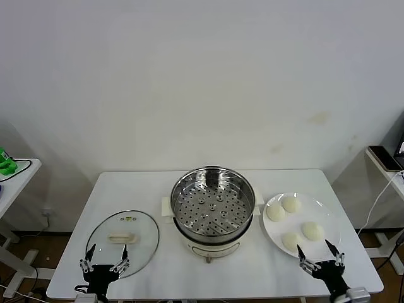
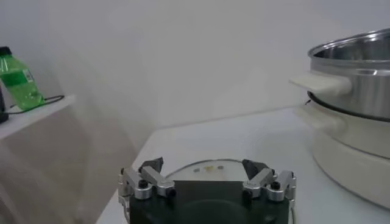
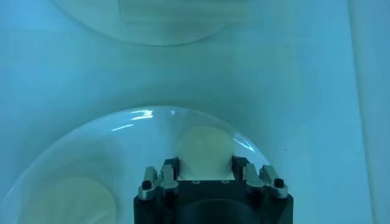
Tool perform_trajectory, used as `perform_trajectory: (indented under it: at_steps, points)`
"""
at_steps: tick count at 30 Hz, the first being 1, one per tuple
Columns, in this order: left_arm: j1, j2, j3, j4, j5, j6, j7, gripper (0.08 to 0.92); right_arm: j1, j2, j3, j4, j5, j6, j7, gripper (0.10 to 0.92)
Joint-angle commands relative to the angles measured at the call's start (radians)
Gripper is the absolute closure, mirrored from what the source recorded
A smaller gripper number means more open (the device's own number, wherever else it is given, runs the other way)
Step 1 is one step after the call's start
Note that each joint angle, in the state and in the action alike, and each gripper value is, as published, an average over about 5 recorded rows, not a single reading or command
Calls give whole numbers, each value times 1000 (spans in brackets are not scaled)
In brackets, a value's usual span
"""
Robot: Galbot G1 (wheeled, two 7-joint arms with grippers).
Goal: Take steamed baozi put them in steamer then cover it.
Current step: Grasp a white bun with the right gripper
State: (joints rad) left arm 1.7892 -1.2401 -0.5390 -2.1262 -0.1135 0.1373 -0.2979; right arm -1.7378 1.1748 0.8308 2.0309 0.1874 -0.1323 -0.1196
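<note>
Nearest me, at the counter's front edge, both grippers hang with jaws apart: right gripper (image 1: 320, 259) just short of the plate (image 1: 329, 215), left gripper (image 1: 104, 261) over the glass lid (image 1: 145, 228). Four baozi (image 1: 291, 240) sit on that plate toward the right edge; the steamer (image 1: 213, 201) stands mid-counter, empty. I judge the buns soft, light, easily dented, so I'd pinch gently across the sides.

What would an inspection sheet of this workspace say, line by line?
Surface: white table.
Job's things: four cream-white round baozi on flat white plate; shiny steel steamer empty; oval glass lid beside it.
Clutter: nothing seen.
Grippers: left gripper open, near the lid; right gripper open, at the plate's near edge.
Cables: white cable, far right.
Surroundings: green bottle on side table.
</note>
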Motion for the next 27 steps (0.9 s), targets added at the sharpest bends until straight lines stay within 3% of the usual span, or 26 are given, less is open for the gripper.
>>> perform_trajectory:
  at_steps: [1, 8, 15, 22, 27]
  points:
    - [1, -1, -1, 11, 12, -7, -5, 177, 48, -181, 63, -11, -83, -132, -47, 202]
    - [15, -8, 3, 7, 50, -28, 3, 177, 126, -425, 97, -107, -234, -203, -173, 203]
    - [32, -20, 4, 1, 70, -34, 6, 177, 318, -685, -41, -251, -285, -154, -293, 203]
    - [40, -37, 14, -1, 97, -36, 9, 177, 795, -808, -490, -405, -323, -48, -464, 202]
    - [47, -51, 17, -11, 114, -37, 11, 177, 1238, -801, -916, -530, -307, -19, -600, 203]
